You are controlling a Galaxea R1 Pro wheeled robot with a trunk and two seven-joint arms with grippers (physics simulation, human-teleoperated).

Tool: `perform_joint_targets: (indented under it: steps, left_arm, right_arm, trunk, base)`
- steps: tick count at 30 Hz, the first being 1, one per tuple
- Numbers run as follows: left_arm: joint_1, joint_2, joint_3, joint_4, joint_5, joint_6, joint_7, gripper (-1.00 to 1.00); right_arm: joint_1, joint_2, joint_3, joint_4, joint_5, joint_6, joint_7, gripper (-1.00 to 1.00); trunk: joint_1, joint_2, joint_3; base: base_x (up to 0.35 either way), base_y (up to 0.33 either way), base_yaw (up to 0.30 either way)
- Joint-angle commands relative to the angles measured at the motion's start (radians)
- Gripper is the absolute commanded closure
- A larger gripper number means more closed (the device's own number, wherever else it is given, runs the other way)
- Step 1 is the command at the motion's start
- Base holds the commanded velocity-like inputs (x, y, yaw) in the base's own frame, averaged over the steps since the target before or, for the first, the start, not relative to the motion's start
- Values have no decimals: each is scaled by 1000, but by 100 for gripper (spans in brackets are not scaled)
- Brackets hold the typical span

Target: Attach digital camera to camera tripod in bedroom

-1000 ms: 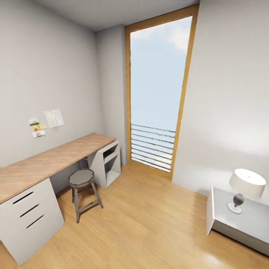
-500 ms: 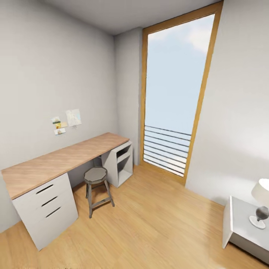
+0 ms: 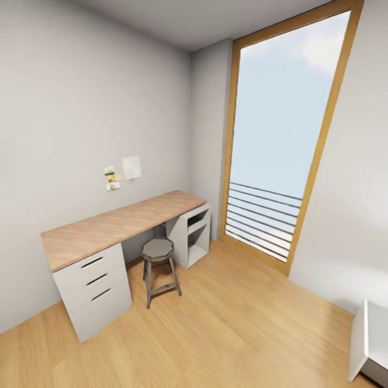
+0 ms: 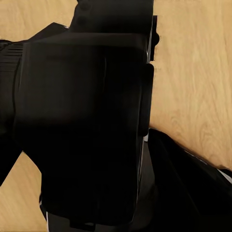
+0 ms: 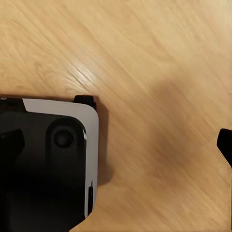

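Leftward camera turn: wood-topped desk (image 3: 113, 226) and grey stool (image 3: 158, 250) now sit mid-frame beside the tall window (image 3: 280, 156). Neither hand's opening can be judged.

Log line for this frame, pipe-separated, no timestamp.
phase: in transit, bedroom | head view: desk, stool, window, wood floor | grippers: state unclear

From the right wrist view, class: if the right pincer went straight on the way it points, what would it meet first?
Probably the light wood floor; nothing stands in between, though depth is unclear.
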State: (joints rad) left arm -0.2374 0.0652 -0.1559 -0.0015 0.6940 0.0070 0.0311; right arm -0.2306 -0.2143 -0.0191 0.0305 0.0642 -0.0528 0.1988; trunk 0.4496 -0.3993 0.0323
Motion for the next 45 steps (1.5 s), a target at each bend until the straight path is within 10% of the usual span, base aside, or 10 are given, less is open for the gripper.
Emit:
perform_joint_targets:
  steps: [1,45]
  left_arm:
    - [0,0,-8,0,6,1,2,100]
    - [0,-27,-5,0,5,2,3,100]
  right_arm:
    - [-1,0,-2,3,7,-6,2,-100]
    - [-1,-2,2,3,9,-5,2,-100]
  trunk:
    - [0,-1,0]
    - [0,-1,0]
  base:
    - [0,0,267]
    - [0,0,267]
